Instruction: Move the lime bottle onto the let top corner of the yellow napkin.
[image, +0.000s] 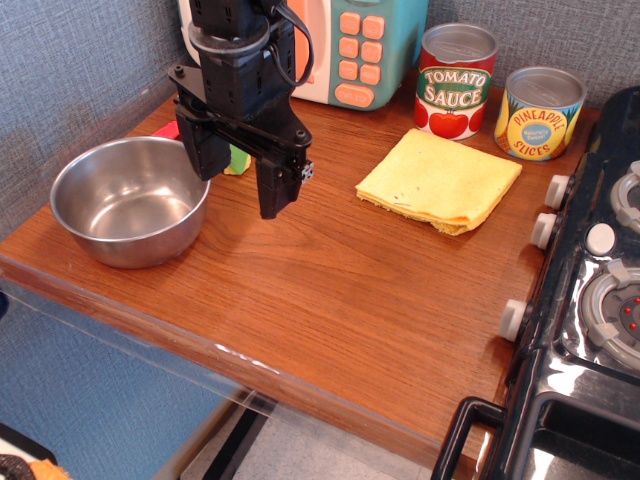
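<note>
The lime bottle (238, 161) shows only as a small green and yellow patch on the wooden counter, mostly hidden behind my gripper. My black gripper (238, 195) hangs low over the counter with its two fingers apart, one on each side of that patch. I cannot tell whether the fingers touch the bottle. The yellow napkin (440, 181) lies flat and folded to the right, well apart from the gripper, with nothing on it.
A steel bowl (128, 200) stands just left of the gripper. A tomato sauce can (455, 82) and a pineapple slices can (539, 113) stand behind the napkin. A toy microwave (350, 50) is at the back. A stove (600, 300) borders the right. A red item (167, 130) peeks out behind the bowl.
</note>
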